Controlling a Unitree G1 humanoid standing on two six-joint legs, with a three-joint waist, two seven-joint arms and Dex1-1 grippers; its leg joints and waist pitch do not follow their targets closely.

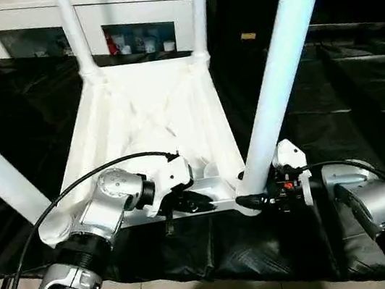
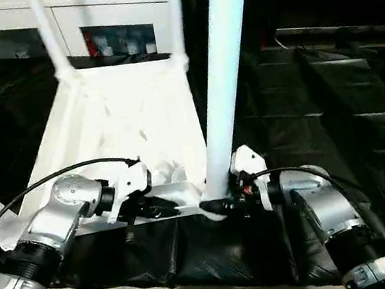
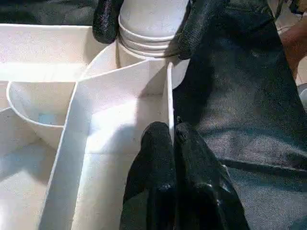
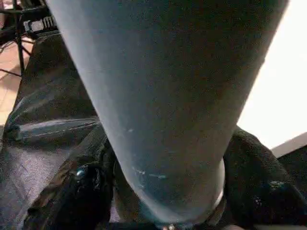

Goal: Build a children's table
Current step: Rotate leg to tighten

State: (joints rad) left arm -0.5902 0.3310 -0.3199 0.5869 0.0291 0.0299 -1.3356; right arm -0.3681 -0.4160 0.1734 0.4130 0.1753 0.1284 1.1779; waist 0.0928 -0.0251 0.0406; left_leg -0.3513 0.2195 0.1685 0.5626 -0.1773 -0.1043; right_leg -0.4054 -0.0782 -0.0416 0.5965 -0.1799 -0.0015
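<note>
Left eye view: white cabinet (image 1: 84,15) behind black-draped bench (image 1: 359,88). Left pincer (image 3: 172,136) pinched white plastic tabletop's rim (image 3: 169,96); right pincer (image 1: 249,200) clasped white tapered leg's (image 1: 275,65) ridged collar.

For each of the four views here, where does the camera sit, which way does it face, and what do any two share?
Left eye view: on the head, facing forward and down at the upturned table top; both silver forearms show.
Right eye view: beside it, same scene, slightly shifted.
Left wrist view: along the left end effector, shut on a rib of the top.
Right wrist view: along the right end effector, its fingers around the near leg.
Shared: the left wrist view also shows the right end effector at that leg's ridged collar.
</note>
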